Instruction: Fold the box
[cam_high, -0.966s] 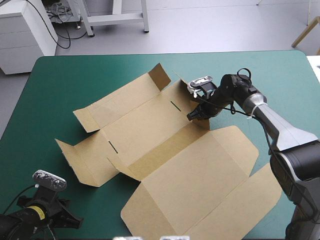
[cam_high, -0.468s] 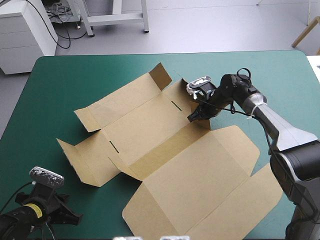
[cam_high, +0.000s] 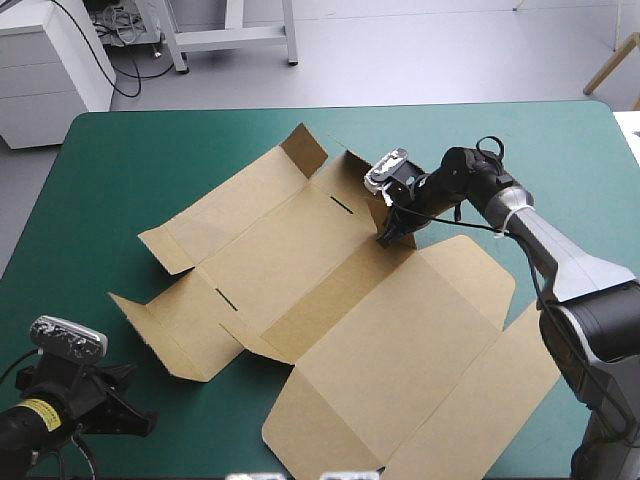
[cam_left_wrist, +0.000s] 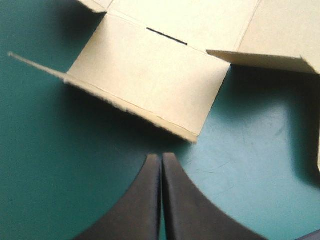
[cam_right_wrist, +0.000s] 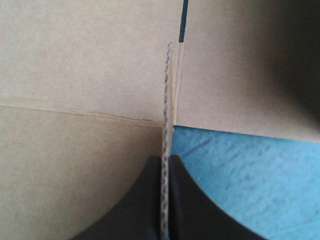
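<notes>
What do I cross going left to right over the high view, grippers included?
Left gripper, shut, near the table's front edge → left slit in the box → right slit → right gripper, shut on the box's upright flap.
</notes>
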